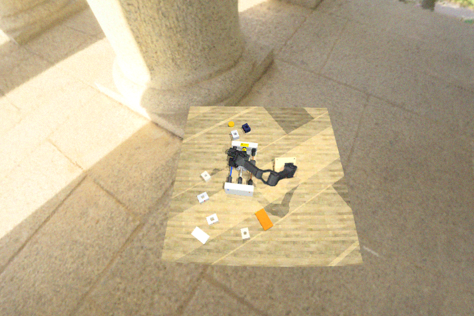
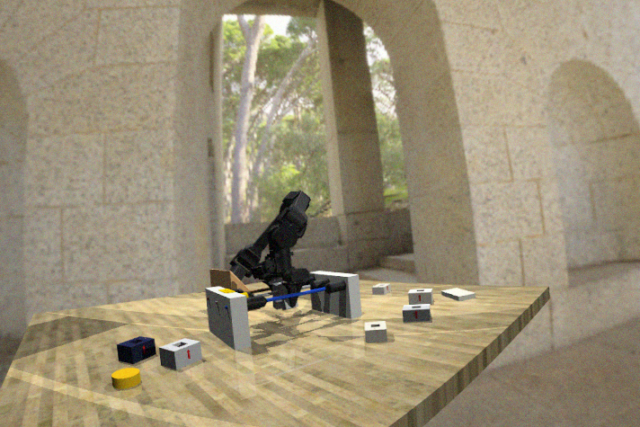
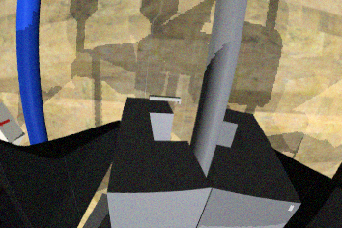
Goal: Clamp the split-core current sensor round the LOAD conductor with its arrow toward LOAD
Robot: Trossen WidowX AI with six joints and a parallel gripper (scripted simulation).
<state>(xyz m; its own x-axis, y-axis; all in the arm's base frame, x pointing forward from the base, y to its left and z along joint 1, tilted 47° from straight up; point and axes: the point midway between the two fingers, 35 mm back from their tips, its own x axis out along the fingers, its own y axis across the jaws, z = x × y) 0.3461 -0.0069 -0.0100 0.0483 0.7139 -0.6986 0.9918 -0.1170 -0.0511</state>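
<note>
The split-core sensor [image 3: 156, 210] straddles the grey conductor [image 3: 234, 10] in the wrist view. Its two halves meet along a near seam; their black far ends stand apart, with the conductor running between them. My gripper [image 3: 185, 137] has a black finger on each side of the sensor and is shut on it. In the exterior view the gripper is low between two white end blocks [image 2: 227, 318] [image 1: 239, 189], behind the blue conductor [image 2: 297, 294] [image 3: 29, 43]. A yellow label [image 1: 244, 145] [image 2: 226, 290] is on one block, its text unreadable. The sensor's arrow and latch cannot be made out.
A dark blue block [image 1: 246, 126] [image 2: 136, 350], a yellow disc [image 1: 230, 124] [image 2: 126, 378] and a white block [image 2: 180, 355] stand beyond the labelled end. Several white blocks, a white plate [image 1: 200, 235] and an orange slab [image 1: 263, 219] lie elsewhere. A tan panel [image 1: 285, 161] stands beside the arm.
</note>
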